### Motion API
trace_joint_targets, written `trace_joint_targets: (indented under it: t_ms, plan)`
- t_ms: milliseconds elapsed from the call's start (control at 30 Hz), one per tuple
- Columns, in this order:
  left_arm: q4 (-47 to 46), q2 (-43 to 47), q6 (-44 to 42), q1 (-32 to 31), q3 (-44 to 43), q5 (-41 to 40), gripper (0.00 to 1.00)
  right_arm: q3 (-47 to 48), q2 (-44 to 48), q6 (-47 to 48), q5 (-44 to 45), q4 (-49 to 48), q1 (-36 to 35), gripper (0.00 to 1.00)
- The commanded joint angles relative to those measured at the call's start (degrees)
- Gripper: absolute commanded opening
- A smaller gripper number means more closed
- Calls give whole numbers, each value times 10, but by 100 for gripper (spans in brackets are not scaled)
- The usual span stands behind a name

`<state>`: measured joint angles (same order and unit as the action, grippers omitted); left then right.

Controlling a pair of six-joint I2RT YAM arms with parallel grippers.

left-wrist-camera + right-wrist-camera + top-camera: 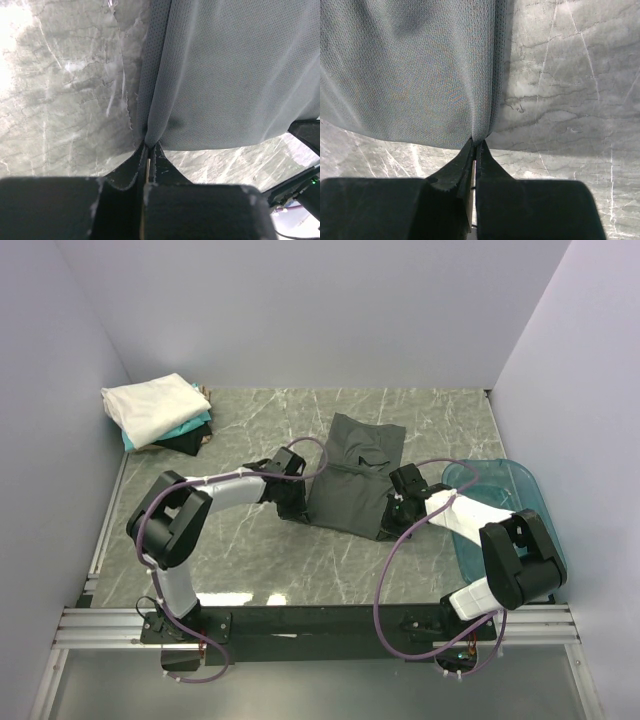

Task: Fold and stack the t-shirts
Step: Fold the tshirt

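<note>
A dark charcoal-grey t-shirt (pixel 352 475) lies folded into a rectangle in the middle of the marble table. My left gripper (pixel 297 512) is shut on its near-left corner; in the left wrist view the cloth (pixel 225 75) is pinched at the tips of that gripper (pixel 150 143). At the near-right corner my right gripper (pixel 392 520) is also shut, and the right wrist view shows the grey fabric (pixel 410 70) caught between its tips (pixel 476 141). A stack of folded t-shirts (pixel 157 414), white on top with teal and black below, sits at the far left corner.
A translucent blue plastic tub (pixel 505 510) stands at the right, just beyond my right arm. White walls enclose the table on three sides. The green marble tabletop (pixel 260 570) is bare between the shirt and the arm bases.
</note>
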<state>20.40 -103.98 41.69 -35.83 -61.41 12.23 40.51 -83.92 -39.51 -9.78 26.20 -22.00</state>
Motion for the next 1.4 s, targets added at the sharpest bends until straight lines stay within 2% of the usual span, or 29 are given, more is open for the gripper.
trace_joint_targets:
  t_ms: [0,367,533,833,1000,1167,1367]
  plan:
    - [3,12,2,-8,17,-62,1,-14,2,10,30,31,-8,0]
    - [3,173,40,-24,105,-89,1,-63,115,-28,20,58,-14,0]
    - [28,224,60,-58,129,-93,1,-59,176,-64,45,110,-72,0]
    - [78,388,141,-119,198,-118,1,-64,333,-159,84,226,-159,0]
    - [127,461,193,-176,206,-121,1,-54,427,-203,86,292,-182,0]
    - [171,532,262,-238,197,-171,1,-26,494,-249,94,339,-212,0]
    - [190,545,290,-268,161,-202,1,60,494,-253,146,392,-220,0]
